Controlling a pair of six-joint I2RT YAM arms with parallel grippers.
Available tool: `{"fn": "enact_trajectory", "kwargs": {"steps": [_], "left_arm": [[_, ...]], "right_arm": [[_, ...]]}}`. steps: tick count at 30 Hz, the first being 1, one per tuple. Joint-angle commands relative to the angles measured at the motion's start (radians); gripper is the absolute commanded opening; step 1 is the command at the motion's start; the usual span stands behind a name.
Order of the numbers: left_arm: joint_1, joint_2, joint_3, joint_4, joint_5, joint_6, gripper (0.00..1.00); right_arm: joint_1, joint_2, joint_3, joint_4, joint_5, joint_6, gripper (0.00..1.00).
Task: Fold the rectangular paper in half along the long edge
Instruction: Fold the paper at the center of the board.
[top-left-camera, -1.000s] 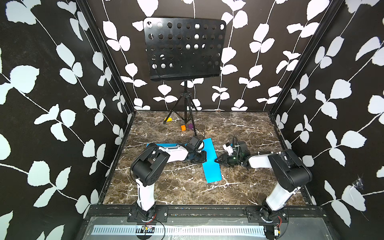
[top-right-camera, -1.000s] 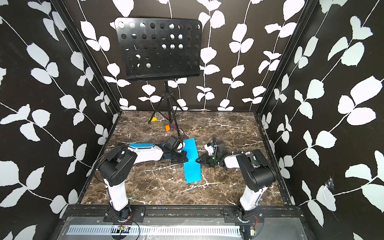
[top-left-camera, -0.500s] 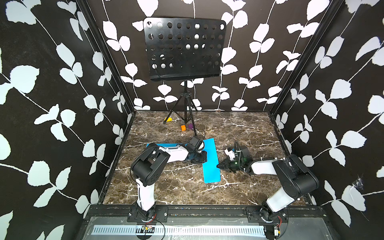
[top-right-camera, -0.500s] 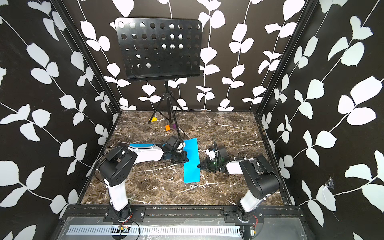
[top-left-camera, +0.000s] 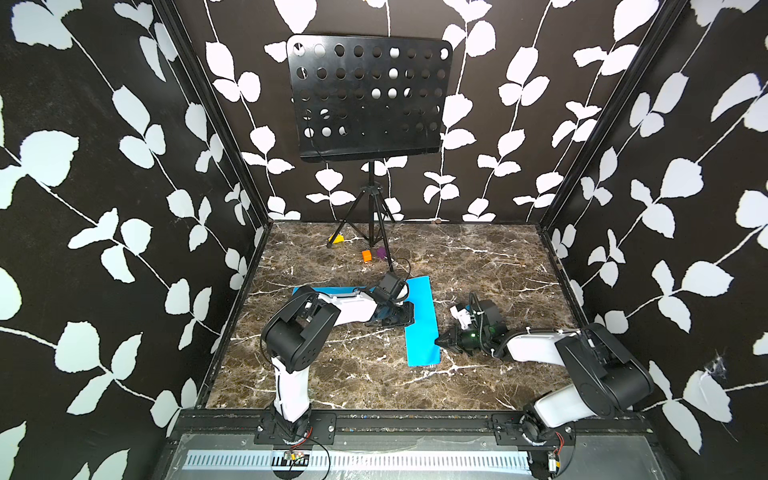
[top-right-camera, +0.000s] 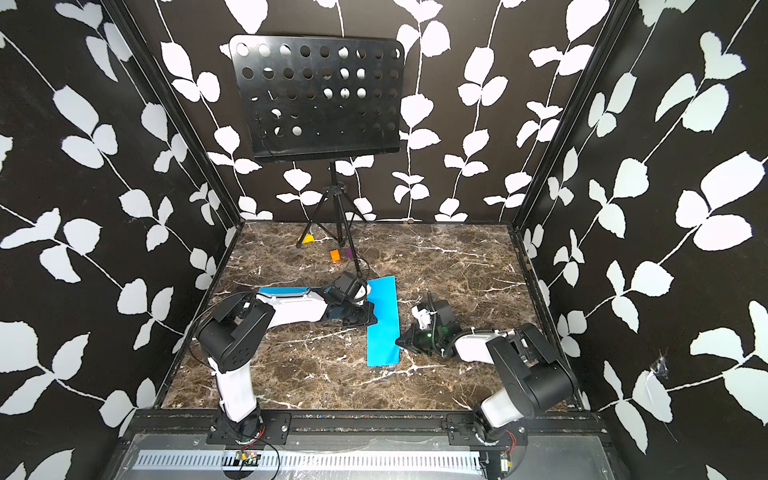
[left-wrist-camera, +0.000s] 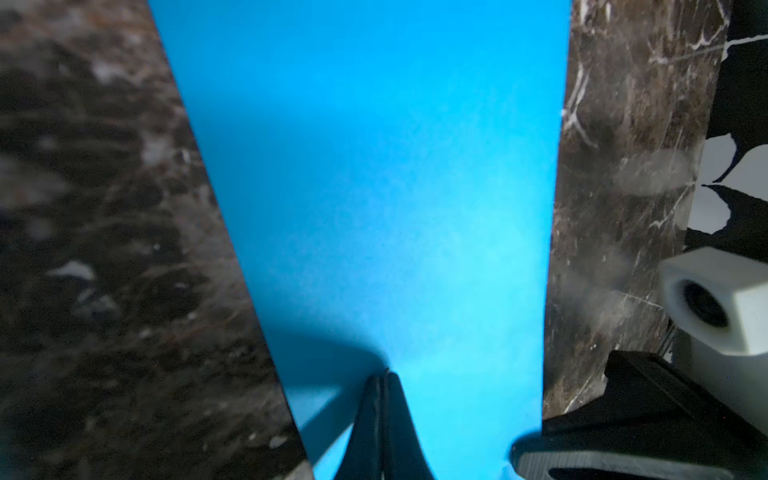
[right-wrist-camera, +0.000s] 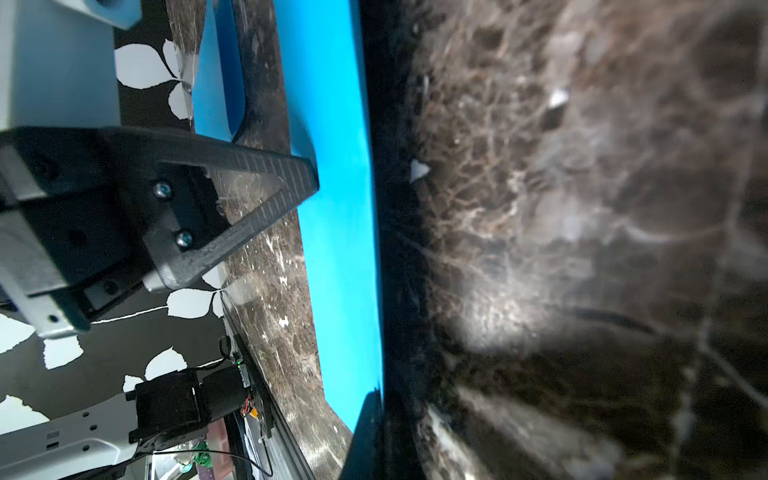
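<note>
Top views: right arm has drawn back along the paper edge

Blue paper (top-left-camera: 422, 328) lies flat between the grippers, now squarer. Left gripper (top-left-camera: 410, 314), tips pressed together, bears on its near edge. Right gripper (top-left-camera: 439, 341) touches the opposite edge, closer to its own base than before; can't tell if it's pinching. Music stand (top-left-camera: 365, 95) and orange block (top-left-camera: 366, 255) sit beyond both, clear of them.

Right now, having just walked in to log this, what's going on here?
Two robot arms are working a blue paper strip on the marble table. The left gripper, shut, rests its tips on the strip's left side. The right gripper has its tips at the opposite long edge, toward the near end; whether it has pinched that edge is unclear.
</note>
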Motion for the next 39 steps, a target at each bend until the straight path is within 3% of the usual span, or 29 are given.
{"fn": "enact_trajectory", "kwargs": {"steps": [1, 4, 8, 13, 15, 17, 19, 21, 25, 27, 29, 33, 34, 35, 39], "left_arm": [[-0.004, 0.065, -0.046, -0.13, -0.067, 0.017, 0.0], [-0.005, 0.063, -0.048, -0.128, -0.066, 0.017, 0.0], [-0.005, 0.065, -0.048, -0.126, -0.065, 0.017, 0.0], [-0.005, 0.065, -0.048, -0.126, -0.064, 0.016, 0.0], [-0.005, 0.065, -0.048, -0.126, -0.064, 0.017, 0.0], [-0.005, 0.065, -0.047, -0.127, -0.065, 0.017, 0.0], [-0.005, 0.065, -0.048, -0.127, -0.065, 0.017, 0.0], [-0.004, 0.065, -0.048, -0.127, -0.067, 0.017, 0.0], [-0.005, 0.067, -0.047, -0.128, -0.065, 0.016, 0.0], [-0.005, 0.068, -0.048, -0.127, -0.065, 0.017, 0.0], [-0.005, 0.068, -0.048, -0.128, -0.065, 0.017, 0.0], [-0.005, 0.068, -0.05, -0.122, -0.067, 0.016, 0.0], [-0.005, 0.068, -0.05, -0.12, -0.065, 0.016, 0.0], [-0.005, 0.068, -0.051, -0.12, -0.065, 0.014, 0.0], [-0.005, 0.062, -0.058, -0.117, -0.068, 0.013, 0.0]], "right_arm": [[0.027, -0.016, -0.027, 0.02, 0.026, 0.047, 0.28], [0.054, -0.028, -0.051, 0.043, 0.048, 0.083, 0.31], [0.081, -0.055, -0.077, 0.043, 0.074, 0.106, 0.0], [0.099, -0.081, -0.094, 0.038, 0.096, 0.132, 0.01], [0.11, -0.087, -0.098, 0.041, 0.11, 0.147, 0.25], [0.128, -0.089, -0.104, 0.05, 0.121, 0.166, 0.27], [0.151, -0.09, -0.11, 0.061, 0.125, 0.191, 0.18], [0.165, -0.102, -0.116, 0.058, 0.133, 0.203, 0.0], [0.176, -0.146, -0.131, 0.012, 0.156, 0.21, 0.0], [0.176, -0.17, -0.141, 0.001, 0.167, 0.224, 0.26], [0.182, -0.193, -0.153, -0.001, 0.177, 0.24, 0.32], [0.186, -0.205, -0.173, 0.018, 0.164, 0.257, 0.14], [0.186, -0.207, -0.174, 0.016, 0.165, 0.257, 0.03], [0.187, -0.207, -0.177, 0.014, 0.165, 0.255, 0.0], [0.191, -0.209, -0.178, 0.009, 0.168, 0.261, 0.0]]}}
